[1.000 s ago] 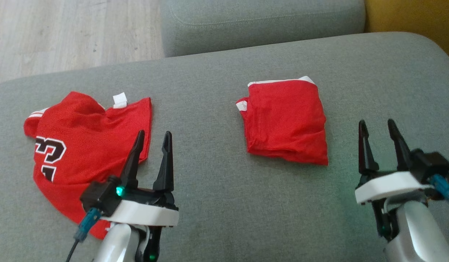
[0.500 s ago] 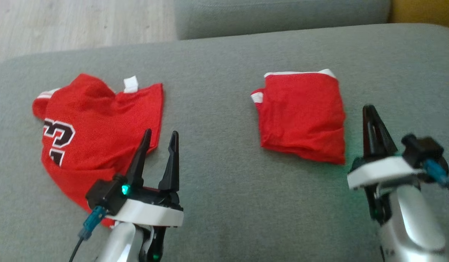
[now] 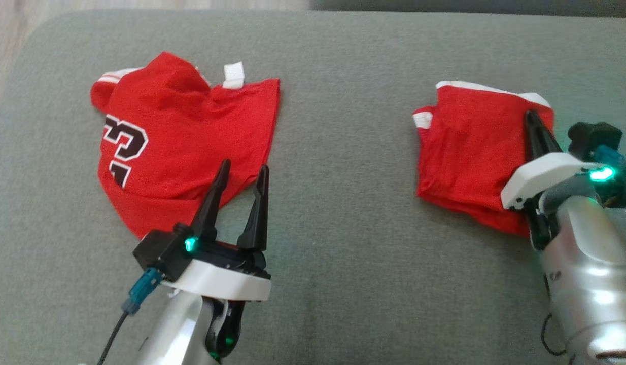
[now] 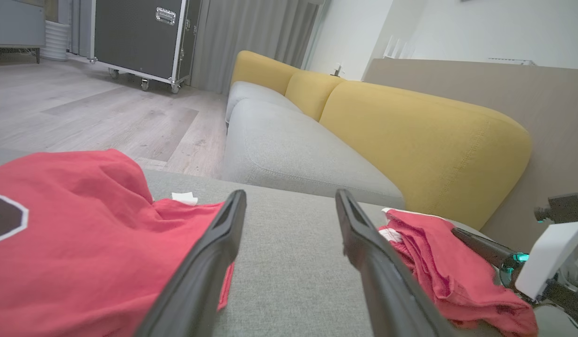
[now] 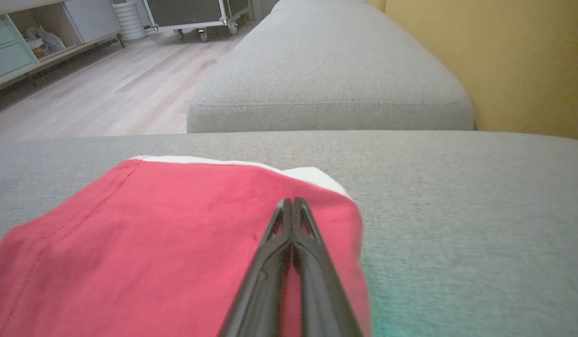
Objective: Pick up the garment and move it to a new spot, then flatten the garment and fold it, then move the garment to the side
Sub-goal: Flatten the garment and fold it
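- Overhead first, in the head view: my left gripper (image 3: pixel 244 165) has its fingers spread with nothing between them. The tips sit over the near right edge of the red jersey (image 3: pixel 176 137), which lies rumpled on the left of the grey sofa cushion (image 3: pixel 343 213).
- Same view: the folded red garment (image 3: pixel 470 147) lies on the right of the cushion, well apart from the red jersey. My right gripper (image 3: pixel 531 115) reaches over its right side, fingers pressed together into one dark point near the far right corner.
- Left wrist view: my left gripper (image 4: pixel 290 194) stands wide apart over bare cushion, with the red jersey (image 4: pixel 83 234) to the left. To the right is the folded red garment (image 4: pixel 439 267), with my right gripper (image 4: pixel 457 232) lying along its right edge. A yellow backrest (image 4: pixel 411 135) and wooden floor (image 4: pixel 83 107) lie beyond.
- Right wrist view: my right gripper (image 5: pixel 291 202) is closed tip to tip, low over the top layer of the folded red garment (image 5: pixel 153 243), near its white-trimmed far edge. I cannot tell whether any cloth is caught.
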